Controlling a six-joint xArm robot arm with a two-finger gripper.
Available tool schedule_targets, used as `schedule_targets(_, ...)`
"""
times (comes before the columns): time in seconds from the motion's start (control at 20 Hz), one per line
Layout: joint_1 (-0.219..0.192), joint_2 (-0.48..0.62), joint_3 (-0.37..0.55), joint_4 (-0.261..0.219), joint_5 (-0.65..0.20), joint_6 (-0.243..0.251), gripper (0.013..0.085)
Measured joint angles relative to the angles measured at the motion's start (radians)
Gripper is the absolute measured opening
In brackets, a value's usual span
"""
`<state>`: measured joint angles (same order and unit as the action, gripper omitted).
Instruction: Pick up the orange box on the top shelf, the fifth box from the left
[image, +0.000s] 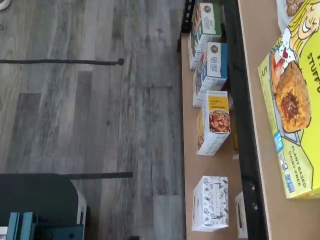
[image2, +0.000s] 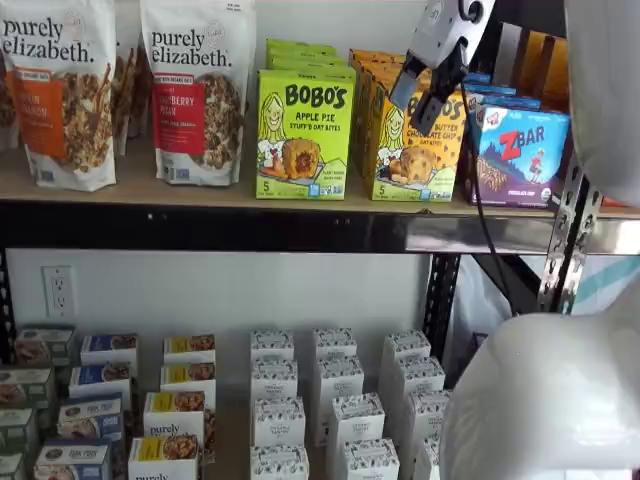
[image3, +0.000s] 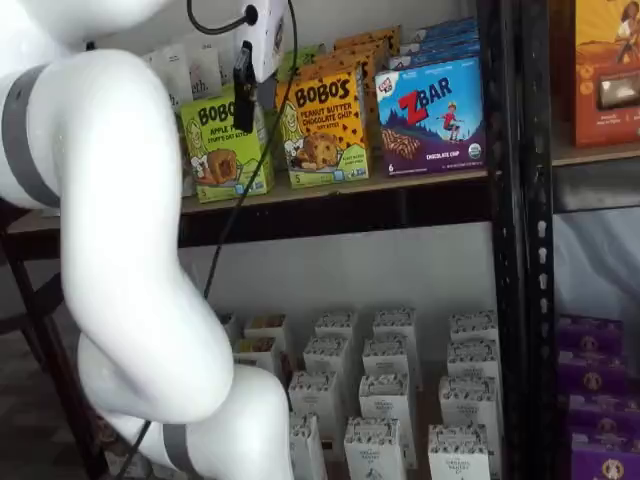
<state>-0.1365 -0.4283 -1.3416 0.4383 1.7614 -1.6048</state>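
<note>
Two granola pouches (image2: 130, 90) stand leftmost on the tan wooden top shelf (image2: 200, 190), then a lime-green Bobo's carton (image2: 303, 135), then the upright yellow-orange Bobo's box (image2: 415, 150), then a blue ZBar carton (image2: 520, 155). Hanging before the orange box, the white-bodied gripper (image2: 425, 100) is open and empty.
</note>
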Motion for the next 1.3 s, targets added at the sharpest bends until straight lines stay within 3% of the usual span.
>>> schedule_targets(0.15, 0.027, -0.030, 0.035, -0.048, -0.023, 0.011, 0.0850)
schedule_targets(0.4, 0.037, -0.059, 0.078, -0.052, -0.036, 0.016, 0.0850)
schedule_targets(0.85, -0.005, -0.036, 0.055, 0.036, -0.069, -0.004, 0.0850)
schedule_targets(1.3, -0.093, 0.070, -0.092, 0.104, -0.044, -0.047, 0.0850)
